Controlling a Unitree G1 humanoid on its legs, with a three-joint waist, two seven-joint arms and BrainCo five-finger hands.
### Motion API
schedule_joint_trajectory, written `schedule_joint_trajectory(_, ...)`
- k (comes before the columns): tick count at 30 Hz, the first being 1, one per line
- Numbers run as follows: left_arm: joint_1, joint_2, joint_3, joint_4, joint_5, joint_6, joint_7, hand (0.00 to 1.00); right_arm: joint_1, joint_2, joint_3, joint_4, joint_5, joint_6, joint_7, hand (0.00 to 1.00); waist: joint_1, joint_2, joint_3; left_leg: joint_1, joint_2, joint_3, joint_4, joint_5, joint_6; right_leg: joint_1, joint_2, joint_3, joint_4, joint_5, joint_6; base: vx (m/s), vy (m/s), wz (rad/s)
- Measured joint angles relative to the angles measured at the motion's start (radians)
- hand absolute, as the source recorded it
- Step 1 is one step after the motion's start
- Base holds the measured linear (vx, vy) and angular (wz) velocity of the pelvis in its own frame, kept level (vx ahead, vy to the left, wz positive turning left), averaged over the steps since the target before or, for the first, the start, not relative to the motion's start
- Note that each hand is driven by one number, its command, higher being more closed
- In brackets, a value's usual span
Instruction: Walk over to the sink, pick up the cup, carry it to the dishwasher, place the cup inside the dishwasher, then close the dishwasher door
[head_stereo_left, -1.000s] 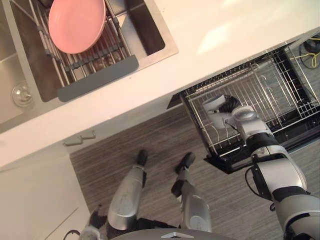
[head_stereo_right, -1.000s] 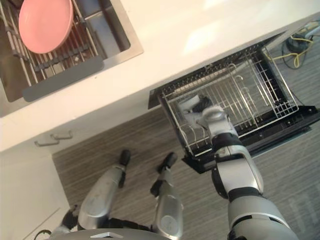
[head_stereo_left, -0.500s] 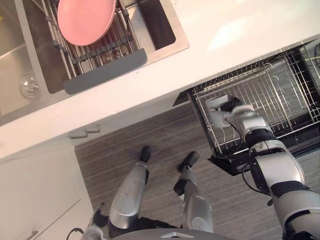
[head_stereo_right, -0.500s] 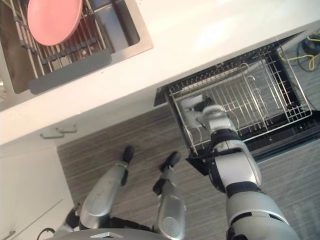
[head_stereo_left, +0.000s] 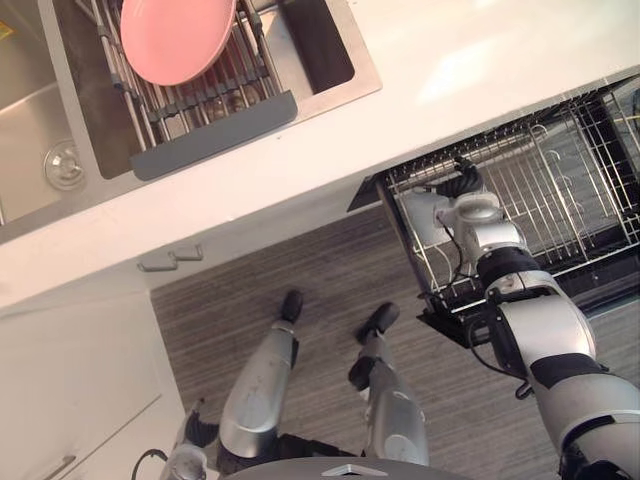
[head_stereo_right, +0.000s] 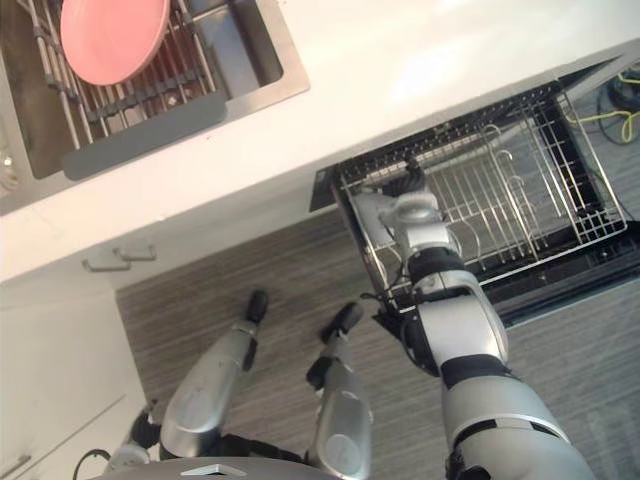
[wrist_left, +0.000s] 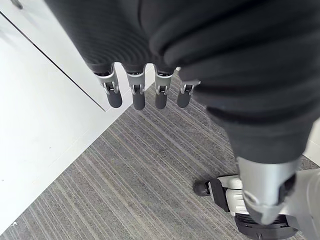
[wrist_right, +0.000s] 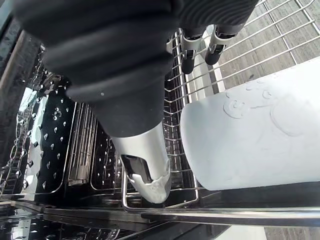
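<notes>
On rack (head_stereo_left: 560, 200), at its near corner: white cup (head_stereo_left: 424, 214), seemingly on its side on the wires. Right hand (head_stereo_left: 461, 185) just beside it, fingers (wrist_right: 186, 62) straight, thumb apart, gripping nothing. Left hand (wrist_left: 145, 95) hangs slack, well apart from rack. Cup looks light, rigid, smooth, maybe wet: likely slippery, breakable. Best hold: round the body, thumb opposing fingers.

A pink plate (head_stereo_right: 112, 35) sits in a wire drying rack (head_stereo_right: 150, 88) set over the steel sink (head_stereo_right: 262, 55), at the far left of the white tabletop (head_stereo_right: 400, 60). Below the tabletop's edge, the dishwasher rack (head_stereo_right: 520, 195) stands pulled out above the grey striped floor (head_stereo_right: 250, 270). The right robot hand (head_stereo_right: 406, 183) reaches into the rack's left end, just beside a white cup (head_stereo_right: 368, 215).
</notes>
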Motion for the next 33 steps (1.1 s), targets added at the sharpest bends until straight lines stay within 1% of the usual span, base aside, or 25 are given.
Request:
schedule_joint_trajectory(3,0.000,0.000,0.000,-0.001,0.000,0.000,0.000,0.00,0.004,0.006,-0.023,-0.050,0.014,-0.005,0.000,0.00,-0.003,0.001,-0.001,0.003,0.001,0.002,-0.001,0.001,0.000,0.003,0.000,0.001,-0.001,0.001,0.000,0.00,0.000,0.00)
schedule_joint_trajectory(6,0.001,0.001,0.000,0.004,-0.012,-0.003,-0.003,0.00,0.028,0.006,-0.043,-0.122,0.067,-0.021,0.000,0.00,-0.008,0.003,-0.003,0.042,0.003,0.007,-0.024,0.006,0.000,0.037,0.001,0.001,-0.015,0.002,0.000,0.01,-0.001,0.00)
schedule_joint_trajectory(8,0.004,0.001,0.002,0.020,-0.028,-0.003,-0.010,0.00,0.096,0.017,-0.083,-0.215,0.073,-0.039,0.000,0.00,-0.009,0.003,-0.030,0.063,0.004,0.014,-0.045,0.008,0.001,0.054,0.002,0.000,-0.028,0.002,0.004,0.04,0.000,0.00)
schedule_joint_trajectory(11,0.025,0.003,0.021,0.030,-0.080,-0.001,-0.045,0.00,0.279,0.060,-0.139,-0.386,0.074,-0.040,0.001,0.00,-0.018,0.000,-0.089,0.099,0.005,0.016,-0.084,0.011,0.000,0.074,0.004,0.001,-0.037,0.001,0.022,0.09,-0.003,-0.02)
schedule_joint_trajectory(13,0.058,0.001,0.053,0.030,-0.149,0.004,-0.092,0.00,0.453,0.113,-0.163,-0.537,0.073,-0.041,0.004,0.00,-0.048,-0.007,-0.154,0.135,0.006,0.018,-0.107,0.010,0.001,0.092,0.005,0.010,-0.037,-0.007,0.032,0.15,0.002,-0.13)
schedule_joint_trajectory(14,0.060,-0.002,0.061,0.030,-0.167,0.005,-0.106,0.00,0.494,0.129,-0.178,-0.571,0.074,-0.041,0.005,0.00,-0.055,-0.006,-0.162,0.153,0.007,0.020,-0.109,0.007,0.000,0.106,0.005,0.013,-0.037,-0.010,0.035,0.17,0.010,-0.21)
schedule_joint_trajectory(16,0.061,-0.003,0.089,0.032,-0.256,0.025,-0.171,0.00,0.676,0.197,-0.232,-0.678,0.076,-0.048,0.011,0.00,-0.078,-0.021,-0.220,0.207,0.010,0.040,-0.130,-0.005,0.003,0.140,0.007,0.032,-0.037,-0.020,0.047,0.14,0.022,-0.28)
schedule_joint_trajectory(17,0.065,-0.004,0.101,0.037,-0.276,0.033,-0.186,0.00,0.717,0.215,-0.241,-0.699,0.077,-0.050,0.014,0.00,-0.083,-0.029,-0.232,0.224,0.012,0.050,-0.135,-0.010,0.002,0.148,0.009,0.043,-0.037,-0.022,0.049,0.10,0.023,-0.44)
schedule_joint_trajectory(19,0.094,-0.010,0.157,0.040,-0.354,0.065,-0.218,0.00,0.859,0.294,-0.289,-0.774,0.083,-0.077,0.060,0.00,-0.113,-0.052,-0.271,0.272,0.020,0.080,-0.136,-0.033,0.007,0.183,0.017,0.072,-0.042,-0.034,0.053,0.07,0.027,-0.45)
schedule_joint_trajectory(21,0.099,-0.013,0.187,0.053,-0.407,0.086,-0.235,0.00,0.918,0.330,-0.301,-0.823,0.092,-0.102,0.095,0.00,-0.126,-0.060,-0.291,0.288,0.025,0.093,-0.135,-0.050,0.007,0.198,0.021,0.076,-0.044,-0.048,0.059,0.02,0.019,-0.29)
schedule_joint_trajectory(22,0.099,-0.018,0.218,0.074,-0.462,0.105,-0.246,0.00,0.953,0.360,-0.303,-0.889,0.113,-0.130,0.131,0.00,-0.136,-0.065,-0.306,0.303,0.030,0.106,-0.136,-0.061,0.000,0.205,0.022,0.090,-0.044,-0.050,0.059,0.02,0.011,-0.30)
schedule_joint_trajectory(24,0.104,-0.024,0.254,0.085,-0.532,0.133,-0.264,0.00,0.970,0.402,-0.294,-0.997,0.132,-0.165,0.178,0.00,-0.146,-0.069,-0.322,0.318,0.037,0.123,-0.136,-0.067,-0.003,0.212,0.030,0.100,-0.044,-0.056,0.050,0.02,-0.013,-0.26)
schedule_joint_trajectory(25,0.105,-0.027,0.275,0.095,-0.572,0.155,-0.277,0.00,0.971,0.422,-0.279,-1.064,0.153,-0.195,0.215,0.00,-0.149,-0.069,-0.335,0.322,0.041,0.126,-0.137,-0.069,-0.005,0.213,0.036,0.103,-0.044,-0.056,0.050,0.02,-0.033,-0.16)
schedule_joint_trajectory(27,0.109,-0.033,0.303,0.099,-0.611,0.176,-0.286,0.00,0.965,0.442,-0.249,-1.146,0.177,-0.231,0.261,0.00,-0.149,-0.070,-0.345,0.338,0.051,0.128,-0.138,-0.070,-0.009,0.227,0.042,0.103,-0.044,-0.057,0.049,0.04,-0.039,-0.05)
schedule_joint_trajectory(29,0.122,-0.036,0.329,0.101,-0.643,0.186,-0.297,0.00,0.944,0.443,-0.203,-1.188,0.218,-0.241,0.324,0.00,-0.147,-0.078,-0.372,0.341,0.062,0.128,-0.138,-0.069,-0.009,0.228,0.054,0.104,-0.044,-0.059,0.039,0.05,-0.048,-0.02)
schedule_joint_trajectory(31,0.124,-0.036,0.336,0.104,-0.675,0.199,-0.301,0.00,0.921,0.442,-0.160,-1.211,0.276,-0.241,0.392,0.00,-0.145,-0.081,-0.381,0.350,0.069,0.127,-0.137,-0.067,-0.013,0.233,0.059,0.102,-0.044,-0.057,0.036,0.06,-0.038,0.01)
schedule_joint_trajectory(33,0.126,-0.037,0.336,0.105,-0.700,0.203,-0.299,0.00,0.898,0.439,-0.117,-1.212,0.306,-0.238,0.440,0.00,-0.144,-0.081,-0.382,0.354,0.069,0.125,-0.137,-0.064,-0.015,0.236,0.060,0.100,-0.044,-0.057,0.035,0.03,-0.020,0.04)
